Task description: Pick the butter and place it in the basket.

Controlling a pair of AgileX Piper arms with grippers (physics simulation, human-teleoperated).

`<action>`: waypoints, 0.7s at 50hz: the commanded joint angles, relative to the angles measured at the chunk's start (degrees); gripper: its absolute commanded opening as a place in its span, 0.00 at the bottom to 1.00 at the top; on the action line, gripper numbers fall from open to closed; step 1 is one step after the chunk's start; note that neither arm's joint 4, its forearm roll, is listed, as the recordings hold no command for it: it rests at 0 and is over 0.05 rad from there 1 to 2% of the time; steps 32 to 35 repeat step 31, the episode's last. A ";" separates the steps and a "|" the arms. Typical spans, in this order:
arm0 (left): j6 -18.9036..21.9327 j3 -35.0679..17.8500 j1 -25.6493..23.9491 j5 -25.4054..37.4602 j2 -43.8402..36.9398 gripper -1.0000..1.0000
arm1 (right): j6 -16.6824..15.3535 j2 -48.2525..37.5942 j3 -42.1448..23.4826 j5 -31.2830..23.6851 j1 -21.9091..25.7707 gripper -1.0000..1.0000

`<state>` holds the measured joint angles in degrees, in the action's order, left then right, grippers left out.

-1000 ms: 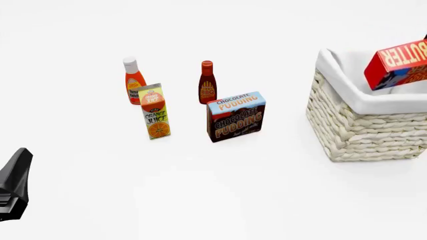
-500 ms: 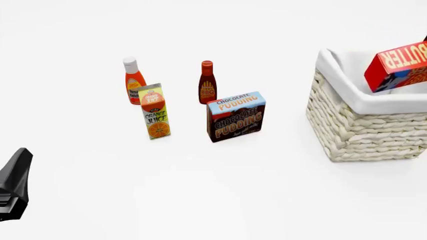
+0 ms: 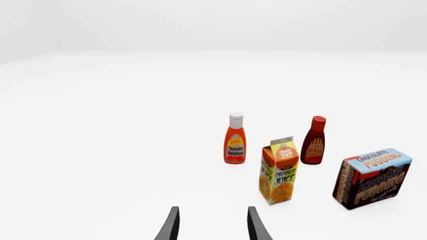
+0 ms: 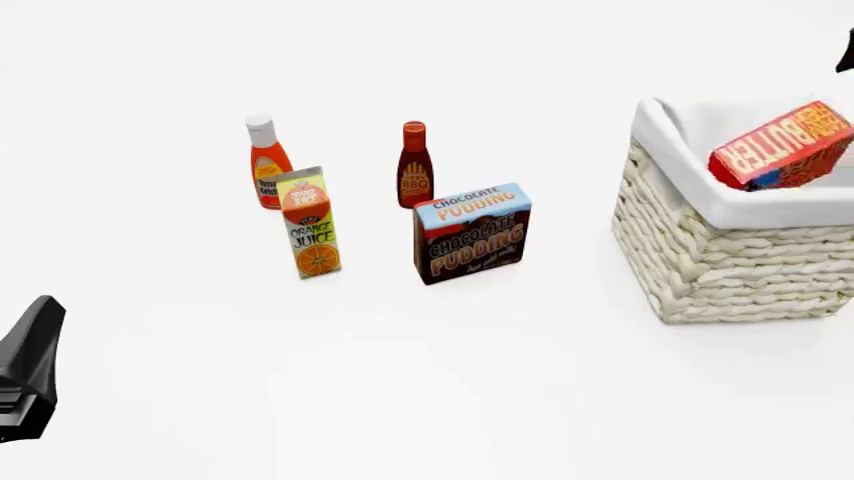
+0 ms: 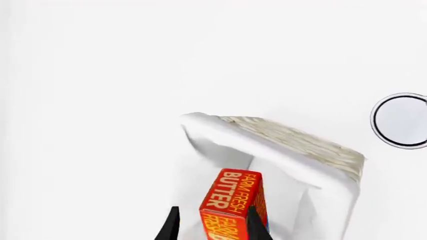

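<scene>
A: Where is the red rectangular carton with yellow "BUTTER" lettering (image 4: 782, 147) at this moment?

B: It lies tilted inside the large cream-white woven wicker basket with white cloth lining (image 4: 727, 262), near the back-right part, w/ its lettered face up and one end above the rim line.

A: And the right gripper (image 5: 212, 225)?

B: In the wrist view its two dark fingers stand open above the carton, approx. a carton's width apart. They do not touch it. In the front view only a dark corner shows at the right edge, above the basket.

A: The left gripper (image 3: 212, 224)?

B: Its jaws are apart, nothing between them. It points toward the groceries: white-capped orange ketchup bottle (image 3: 235, 138), dark-red BBQ sauce bottle (image 3: 313, 141), orange juice carton (image 3: 278, 170), brown-and-blue "Chocolate Pudding" box (image 3: 371, 177). All these stand upright, well apart from the basket.
</scene>
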<state>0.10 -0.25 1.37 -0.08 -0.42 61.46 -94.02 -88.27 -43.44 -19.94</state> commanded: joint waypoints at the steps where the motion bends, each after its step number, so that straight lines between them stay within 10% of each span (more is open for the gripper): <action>1: -0.01 0.00 -0.01 0.00 0.00 1.00 | 2.25 -1.67 -3.48 0.59 2.08 1.00; 35: 0.00 0.00 0.00 0.00 -0.01 1.00 | 2.88 -3.07 -5.84 0.93 3.76 1.00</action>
